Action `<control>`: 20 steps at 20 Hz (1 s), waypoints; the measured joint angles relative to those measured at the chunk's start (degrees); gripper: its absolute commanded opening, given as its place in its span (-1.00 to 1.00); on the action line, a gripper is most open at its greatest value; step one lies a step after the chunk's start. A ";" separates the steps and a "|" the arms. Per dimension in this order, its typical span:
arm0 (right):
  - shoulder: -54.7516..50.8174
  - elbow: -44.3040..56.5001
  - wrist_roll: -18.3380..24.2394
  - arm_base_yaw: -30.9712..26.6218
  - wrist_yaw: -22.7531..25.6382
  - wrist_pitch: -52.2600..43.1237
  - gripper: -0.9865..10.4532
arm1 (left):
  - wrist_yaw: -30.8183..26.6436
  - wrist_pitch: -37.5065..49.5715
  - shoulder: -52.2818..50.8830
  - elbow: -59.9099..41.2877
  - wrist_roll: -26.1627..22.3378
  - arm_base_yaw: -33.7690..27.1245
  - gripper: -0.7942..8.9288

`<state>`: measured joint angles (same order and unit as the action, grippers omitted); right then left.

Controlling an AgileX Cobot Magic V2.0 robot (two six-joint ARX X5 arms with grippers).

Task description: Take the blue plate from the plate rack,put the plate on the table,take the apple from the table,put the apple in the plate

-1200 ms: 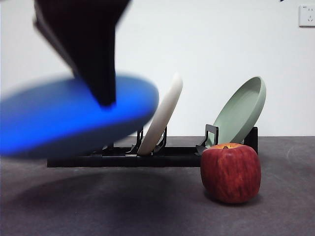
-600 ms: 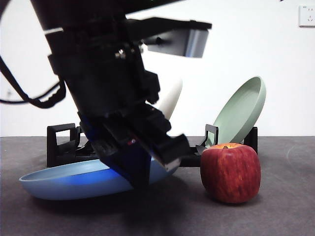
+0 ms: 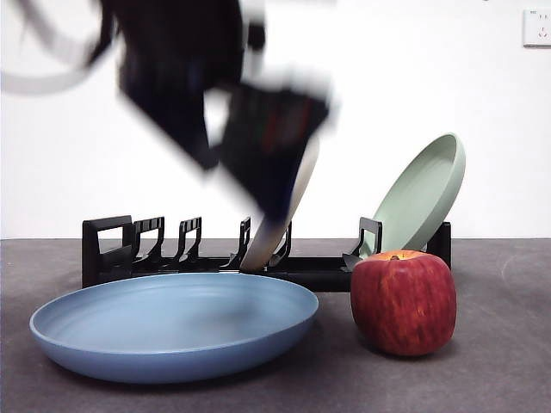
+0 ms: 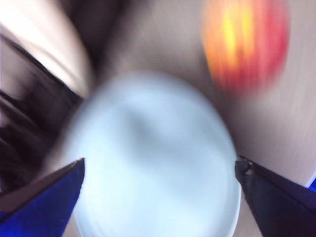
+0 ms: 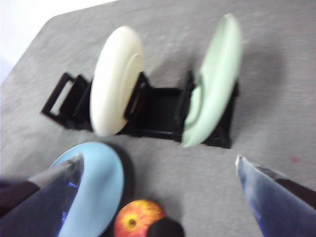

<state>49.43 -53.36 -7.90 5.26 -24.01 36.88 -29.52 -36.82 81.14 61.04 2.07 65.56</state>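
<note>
Where it lies flat, matte light-blue plate (image 3: 172,331)

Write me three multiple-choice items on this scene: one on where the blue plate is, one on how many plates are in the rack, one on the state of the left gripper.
1. Where is the blue plate?
A. Standing in the rack
B. Flat on the table, beside the apple
C. Held in the air

2. How many plates stand in the rack?
A. Two
B. Three
C. None

3. How is the left gripper?
A. Shut on the apple
B. Shut on the blue plate
C. Open, holding nothing

Answers:
1 B: the plate lies level on the table in front of the rack.
2 A: only the cream plate and the green plate lean in it.
3 C: its jaws stand wide apart above the plate.
</note>
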 measured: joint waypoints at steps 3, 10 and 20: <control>0.02 -0.09 0.00 3.61 0.02 -0.70 0.16 | -0.02 -2.05 -8.83 8.72 0.48 -0.42 0.30; 7.56 -8.24 1.11 17.57 4.00 4.39 0.17 | -5.14 -8.46 -24.92 24.96 -0.13 -5.95 0.30; 28.46 -10.16 5.35 34.10 22.84 6.21 0.18 | -9.27 -16.98 -32.13 29.70 -0.94 -6.69 0.30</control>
<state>77.89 -63.53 -2.55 39.35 -1.17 43.09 -38.79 -53.80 49.01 90.74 1.13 58.87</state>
